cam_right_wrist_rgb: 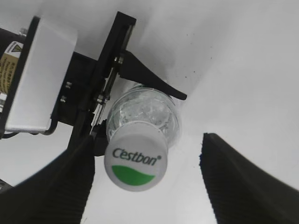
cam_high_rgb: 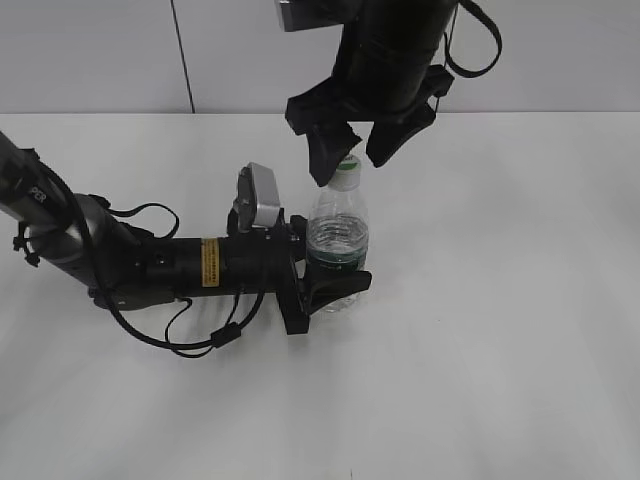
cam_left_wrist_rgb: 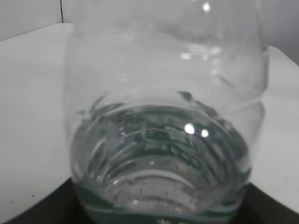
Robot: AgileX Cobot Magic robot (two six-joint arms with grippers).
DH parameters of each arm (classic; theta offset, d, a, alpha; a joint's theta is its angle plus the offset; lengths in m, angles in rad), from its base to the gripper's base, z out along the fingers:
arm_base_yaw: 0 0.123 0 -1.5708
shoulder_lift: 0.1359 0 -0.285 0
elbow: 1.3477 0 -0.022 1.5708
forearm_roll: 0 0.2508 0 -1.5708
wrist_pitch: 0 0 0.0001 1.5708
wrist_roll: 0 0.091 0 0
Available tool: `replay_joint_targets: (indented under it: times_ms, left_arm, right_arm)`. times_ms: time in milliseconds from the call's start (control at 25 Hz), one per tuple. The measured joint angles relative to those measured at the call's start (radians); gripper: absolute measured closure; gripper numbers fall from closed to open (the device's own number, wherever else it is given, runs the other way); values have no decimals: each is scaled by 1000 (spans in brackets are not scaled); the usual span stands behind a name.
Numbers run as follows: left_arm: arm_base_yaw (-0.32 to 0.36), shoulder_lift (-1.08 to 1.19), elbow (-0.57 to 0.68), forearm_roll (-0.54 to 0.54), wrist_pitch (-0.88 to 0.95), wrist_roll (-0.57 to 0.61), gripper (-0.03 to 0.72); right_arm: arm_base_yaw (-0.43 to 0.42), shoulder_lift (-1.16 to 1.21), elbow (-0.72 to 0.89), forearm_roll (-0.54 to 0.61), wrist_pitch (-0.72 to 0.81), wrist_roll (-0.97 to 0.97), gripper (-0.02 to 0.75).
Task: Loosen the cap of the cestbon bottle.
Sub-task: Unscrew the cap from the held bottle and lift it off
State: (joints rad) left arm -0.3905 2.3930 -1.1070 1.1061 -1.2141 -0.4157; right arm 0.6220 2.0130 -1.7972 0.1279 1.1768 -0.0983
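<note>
The cestbon bottle [cam_high_rgb: 338, 235] stands upright on the white table, clear, partly filled with water, with a dark green label band low down. My left gripper [cam_high_rgb: 335, 287] lies along the table and is shut on the bottle at that band. In the left wrist view the bottle [cam_left_wrist_rgb: 163, 116] fills the frame, with dark fingers [cam_left_wrist_rgb: 32, 212] at the bottom corners. The white cap [cam_right_wrist_rgb: 135, 161], with a green mark and lettering, sits on the bottle. My right gripper [cam_right_wrist_rgb: 147, 182] hangs open over it; the left finger is close to the cap, the right finger well apart. In the exterior view the right gripper [cam_high_rgb: 352, 152] sits just above the cap [cam_high_rgb: 347, 172].
The left arm [cam_high_rgb: 150, 262] with its cables stretches across the table's left half. Its silver wrist camera box [cam_high_rgb: 260, 200] sits just left of the bottle and shows in the right wrist view [cam_right_wrist_rgb: 39, 74]. A grey wall runs behind the table.
</note>
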Motion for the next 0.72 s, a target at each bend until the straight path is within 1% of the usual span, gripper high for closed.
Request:
replay_joint_targets:
  times_ms: [160,240,360,560,600,720]
  left_arm:
    - [0,0,0,0,0,0,279]
    - [0,0,0,0,0,0,279]
    - [0,0,0,0,0,0,279]
    - [0,0,0,-1,0,0,279]
    - [0,0,0,-1,0,0,279]
    - [0,0,-1,-1,0,0,279]
  right_arm:
    - [0,14,-1,0,10,0,207]
    - [0,17,-1,0,12,0,224]
    - [0,17,-1,0,20,0,274]
    - [1,17,-1,8,24,1,407]
    - [2,17,-1,8,24,1,423]
    - [2,17,-1,7,24,0,427]
